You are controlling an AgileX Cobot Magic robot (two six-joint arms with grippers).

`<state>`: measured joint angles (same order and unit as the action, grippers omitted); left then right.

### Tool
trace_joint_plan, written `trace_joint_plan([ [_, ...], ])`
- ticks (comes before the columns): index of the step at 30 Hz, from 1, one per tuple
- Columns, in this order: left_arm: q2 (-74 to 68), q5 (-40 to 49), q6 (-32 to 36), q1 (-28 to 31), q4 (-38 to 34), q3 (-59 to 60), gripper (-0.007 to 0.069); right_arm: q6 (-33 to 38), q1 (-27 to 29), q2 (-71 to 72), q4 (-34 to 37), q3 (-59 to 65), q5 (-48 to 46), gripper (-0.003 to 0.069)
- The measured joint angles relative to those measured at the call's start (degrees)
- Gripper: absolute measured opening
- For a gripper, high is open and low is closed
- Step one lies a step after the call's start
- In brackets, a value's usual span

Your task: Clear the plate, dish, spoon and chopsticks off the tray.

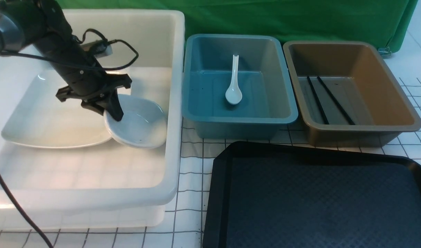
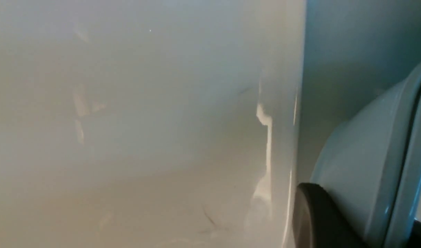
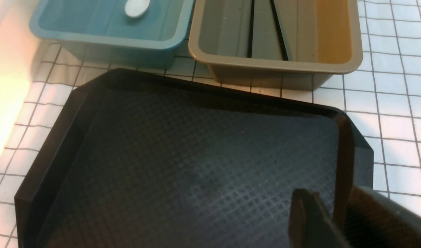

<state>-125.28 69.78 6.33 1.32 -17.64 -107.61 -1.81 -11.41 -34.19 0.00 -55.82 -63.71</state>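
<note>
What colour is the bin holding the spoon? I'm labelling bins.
Teal blue bin, spoon inside; clearest in the front view.

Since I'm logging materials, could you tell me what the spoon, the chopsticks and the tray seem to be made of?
The spoon: probably glazed ceramic, glossy white. The chopsticks: thin matte black sticks, material unclear. The tray: likely moulded plastic, black with diamond texture.

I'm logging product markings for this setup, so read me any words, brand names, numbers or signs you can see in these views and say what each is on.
None can be read.
Black rectangular plastic tray: only a diamond texture.
Teal plastic bin, brown plastic bin, large white plastic tub: plain walls.
White ceramic spoon, black chopsticks, large white plate, small white dish: unmarked.
Tabletop: only grid lines.
</note>
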Motion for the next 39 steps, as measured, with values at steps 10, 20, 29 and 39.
trace_joint_plan([
  [10, 10.45, -0.17, 4.40, 0.06, -4.87, 12.10, 0.0042, 0.00, 0.00, 0.00, 0.00, 0.00, 0.00, 0.0179],
  [20, 10.65, -4.59, 11.35, 0.19, -5.71, 20.50, 0.0042, 0.00, 0.00, 0.00, 0.00, 0.00, 0.67, 0.0195],
  [29, 8.68, -4.51, 12.80, 0.19, -5.36, 20.56, 0.0076, 0.00, 0.00, 0.00, 0.00, 0.00, 1.95, 0.0197],
  [39, 8.18, -3.66, 11.47, 0.13, -1.08, 19.62, 0.0377, 0.00, 0.00, 0.00, 0.00, -0.07, 2.03, 0.0195],
])
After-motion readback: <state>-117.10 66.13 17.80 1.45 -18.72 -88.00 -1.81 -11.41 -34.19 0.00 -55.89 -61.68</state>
